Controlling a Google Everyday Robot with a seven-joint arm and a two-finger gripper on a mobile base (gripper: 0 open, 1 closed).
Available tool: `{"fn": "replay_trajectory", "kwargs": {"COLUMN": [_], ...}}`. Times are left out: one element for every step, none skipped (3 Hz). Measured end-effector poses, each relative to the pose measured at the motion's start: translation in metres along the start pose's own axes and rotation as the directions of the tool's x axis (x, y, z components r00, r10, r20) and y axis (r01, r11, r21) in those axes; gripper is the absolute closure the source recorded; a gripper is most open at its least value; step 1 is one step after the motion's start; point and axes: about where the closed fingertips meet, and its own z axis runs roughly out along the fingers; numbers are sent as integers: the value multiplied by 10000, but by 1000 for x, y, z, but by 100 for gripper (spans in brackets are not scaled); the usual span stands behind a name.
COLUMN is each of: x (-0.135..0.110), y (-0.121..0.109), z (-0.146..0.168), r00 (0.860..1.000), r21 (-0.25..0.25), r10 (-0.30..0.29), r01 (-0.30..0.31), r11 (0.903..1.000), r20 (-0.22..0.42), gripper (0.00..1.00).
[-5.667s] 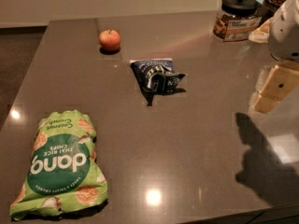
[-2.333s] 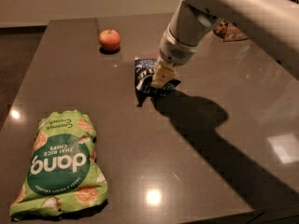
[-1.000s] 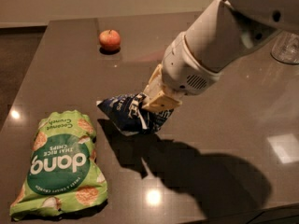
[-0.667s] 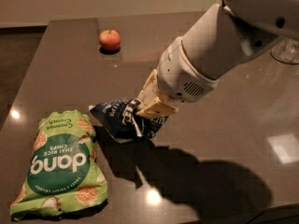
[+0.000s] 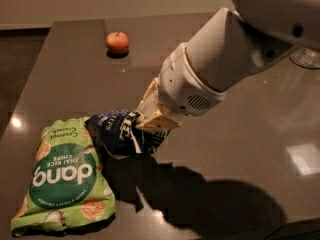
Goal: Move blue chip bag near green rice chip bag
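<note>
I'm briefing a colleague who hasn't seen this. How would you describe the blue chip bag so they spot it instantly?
Find the big green bag at the front left of the table. Beside its upper right corner, the gripper is opening around the blue chip bag. It is small, crumpled, dark navy with white lettering, unlike that bag or the apple behind.

Part of the small crumpled dark blue foil chip bag (image 5: 115, 132) is hidden under the cream two-finger gripper (image 5: 150, 121) opening around it. The big white robot arm (image 5: 235, 54) is cut off at the top edge.
</note>
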Motion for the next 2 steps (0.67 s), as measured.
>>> {"fn": "replay_trajectory", "kwargs": {"x": [-5,-8], "y": [2,3], "z": [-3,-5], "r00": [10000,9999], "r21": [79,139], "r10": [-92,-160], "r01": [93,160], "r11": [9999,9998], "r20": [-19,-32], "gripper": [28,4]}}
